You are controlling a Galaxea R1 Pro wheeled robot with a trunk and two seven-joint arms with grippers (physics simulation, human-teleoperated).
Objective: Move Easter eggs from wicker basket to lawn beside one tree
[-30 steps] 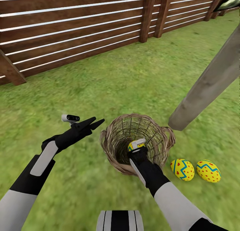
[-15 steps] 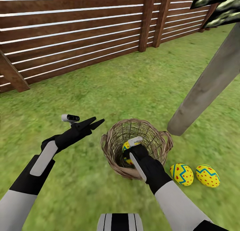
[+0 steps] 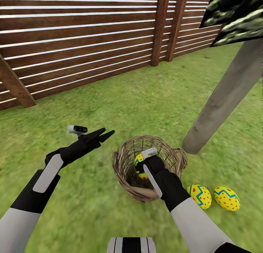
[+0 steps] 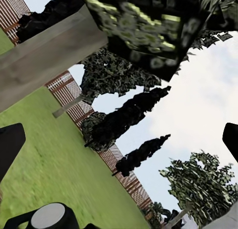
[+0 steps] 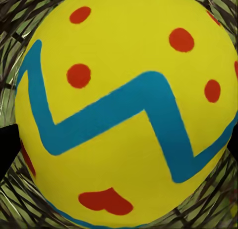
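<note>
**Third egg gripped inside basket**

While the right gripper [image 3: 140,167] clamps one Easter egg [image 3: 139,163] inside the wicker basket [image 3: 124,161], two eggs [image 3: 199,196] lie on the lawn [image 3: 146,95] near the tree trunk [image 3: 219,103]. Left gripper [image 3: 104,133] hangs empty, jaws parted.

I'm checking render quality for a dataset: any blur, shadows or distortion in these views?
Head view: lawn mottled and blurry, no cast shadows, trunk leans. Right wrist view: the egg looms huge but sharp. Left wrist view: canopy blocky, horizon tilted.
</note>
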